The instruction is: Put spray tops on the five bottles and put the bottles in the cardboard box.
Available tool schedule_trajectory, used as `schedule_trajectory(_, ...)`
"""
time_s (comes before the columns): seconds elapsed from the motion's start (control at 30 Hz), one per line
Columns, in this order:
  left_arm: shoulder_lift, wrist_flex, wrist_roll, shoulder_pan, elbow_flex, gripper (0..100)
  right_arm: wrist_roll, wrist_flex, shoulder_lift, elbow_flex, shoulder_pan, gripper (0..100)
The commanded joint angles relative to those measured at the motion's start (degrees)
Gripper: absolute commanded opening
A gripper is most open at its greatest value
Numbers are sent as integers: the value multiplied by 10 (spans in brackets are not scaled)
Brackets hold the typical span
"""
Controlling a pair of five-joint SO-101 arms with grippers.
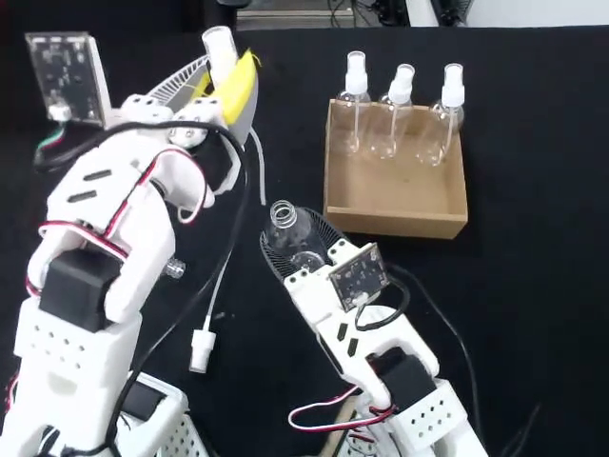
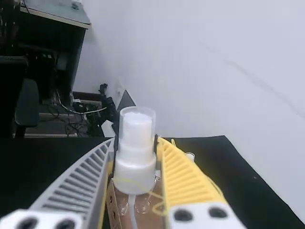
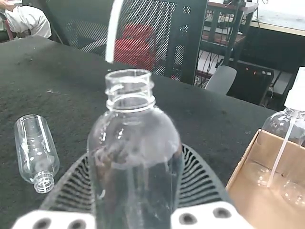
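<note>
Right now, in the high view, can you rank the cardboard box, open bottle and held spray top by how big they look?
1. cardboard box
2. open bottle
3. spray top, slim, though its tube is long
Bottle and top are held nearer the camera, so may look enlarged; the order is clear anyway.

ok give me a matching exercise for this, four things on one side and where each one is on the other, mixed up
Things
1. white plastic spray top
2. upright clear plastic bottle with an open neck
3. three clear plastic bottles with white spray tops
4. clear plastic bottle on its side

Places
A. in the brown cardboard box
B. on the black table
C. in the left claw
D. in the right claw

Pairs: 1-C, 2-D, 3-A, 4-B
</note>
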Motion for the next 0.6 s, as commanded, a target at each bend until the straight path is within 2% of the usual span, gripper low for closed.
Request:
schedule_trajectory(0.0,-22,-28,-5,-7,15,29,0,-18,-16,-5,8,11)
schedule_trajectory(0.1,-23,-30,-1,-4,11,29,0,-18,-16,-5,8,11)
schedule_trajectory(0.2,-23,-40,26,27,-9,29,0,-18,-16,-5,8,11)
schedule_trajectory(0.33,-19,-35,28,51,-22,29,0,-18,-16,-5,8,11)
schedule_trajectory(0.57,-23,-40,27,16,17,29,0,-18,-16,-5,9,11)
